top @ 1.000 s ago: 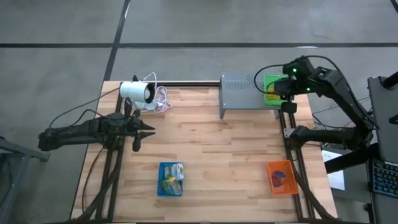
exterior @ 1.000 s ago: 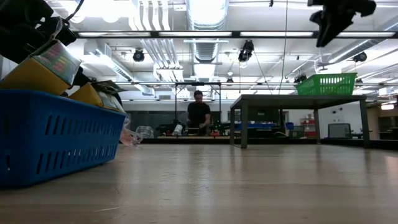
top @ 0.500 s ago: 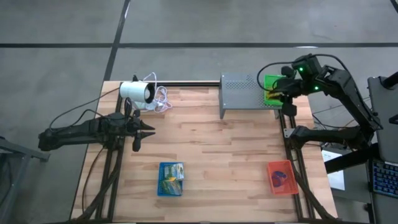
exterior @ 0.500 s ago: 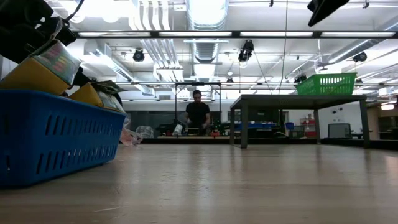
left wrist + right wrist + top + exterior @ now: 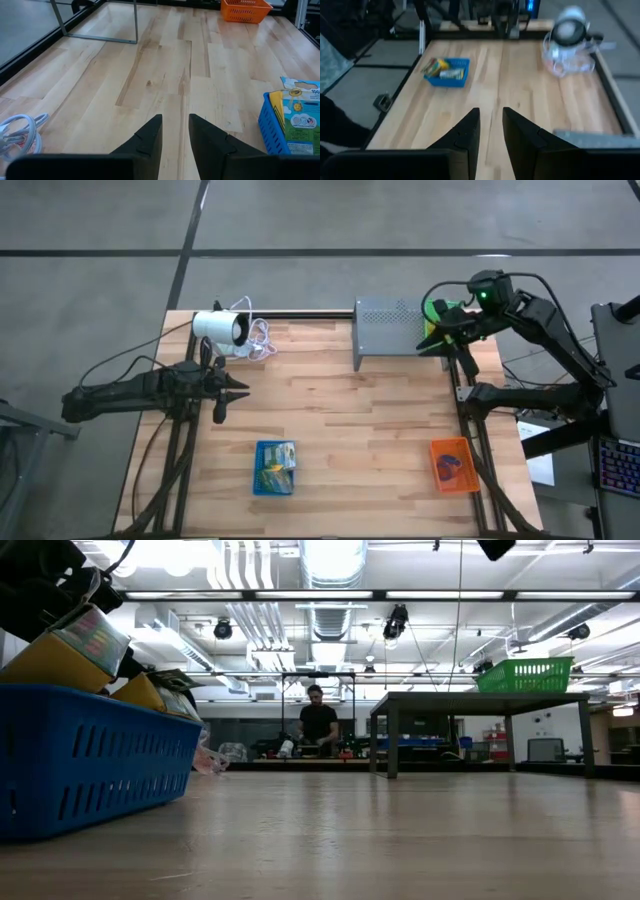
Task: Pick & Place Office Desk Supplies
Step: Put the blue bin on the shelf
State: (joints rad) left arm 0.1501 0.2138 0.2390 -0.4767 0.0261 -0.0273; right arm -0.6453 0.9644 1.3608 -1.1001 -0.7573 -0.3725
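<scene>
The right gripper [image 5: 432,343] hangs above the bench's far right corner, beside the grey stand [image 5: 386,333], its fingers [image 5: 465,135] narrowly parted and holding nothing. Some supplies lie well apart from them: packets in the blue tray [image 5: 274,468] near the front edge, loops in the orange tray [image 5: 452,465] at the front right corner. The left gripper [image 5: 232,389] waits near the left edge, fingers [image 5: 148,140] narrowly apart and empty.
</scene>
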